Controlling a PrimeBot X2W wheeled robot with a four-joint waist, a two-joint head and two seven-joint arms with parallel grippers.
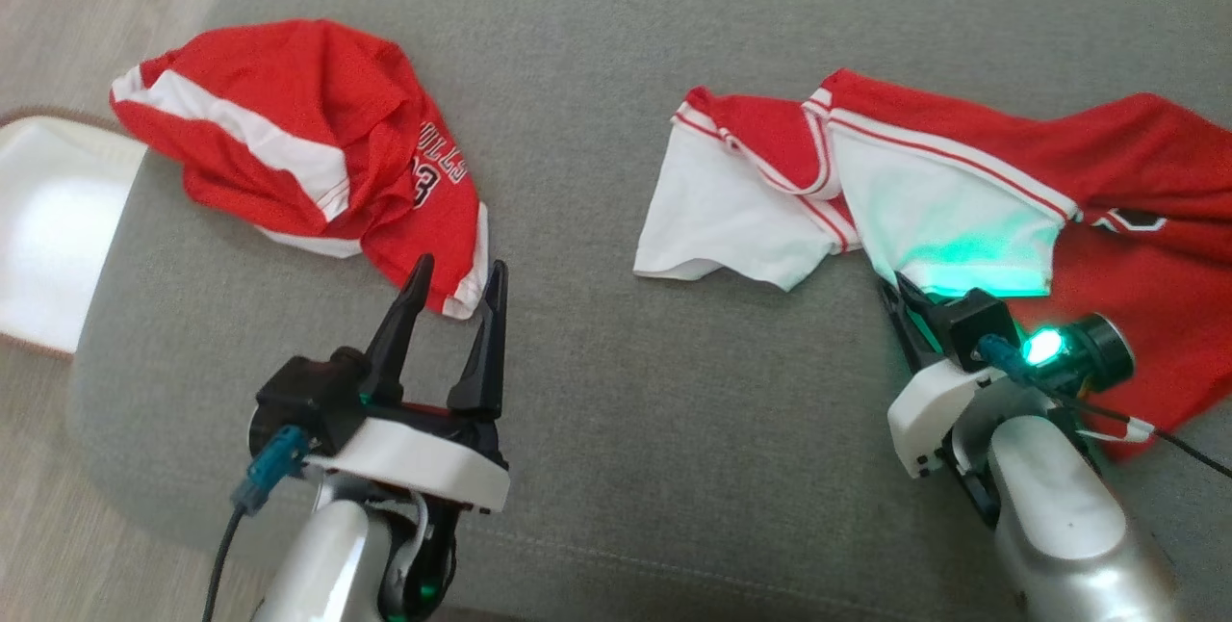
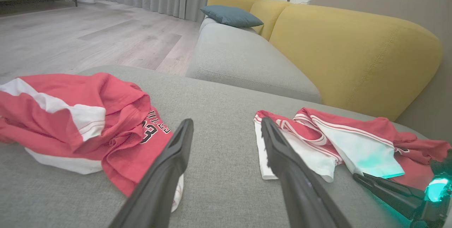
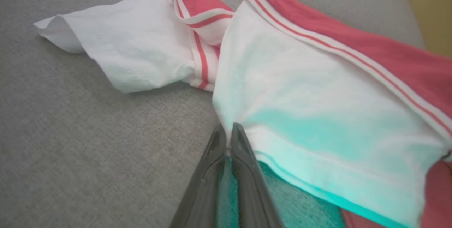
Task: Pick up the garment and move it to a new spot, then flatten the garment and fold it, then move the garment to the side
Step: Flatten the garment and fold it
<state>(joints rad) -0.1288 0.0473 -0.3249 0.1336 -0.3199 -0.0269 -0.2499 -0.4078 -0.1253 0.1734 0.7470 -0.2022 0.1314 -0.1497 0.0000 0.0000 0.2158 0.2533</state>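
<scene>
My right pincer [image 3: 229, 134] is pinched on the white hem of the red-and-white garment [image 3: 317, 90], which lies rumpled on the grey sofa seat [image 1: 626, 429]. My left pincer [image 1: 460, 277] stands spread at the edge of a crumpled red jersey [image 1: 289, 121].

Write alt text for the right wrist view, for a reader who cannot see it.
The right gripper is shut on the white edge of a red-and-white garment that lies crumpled on a grey cushion. Green light tints the cloth beside it.
</scene>
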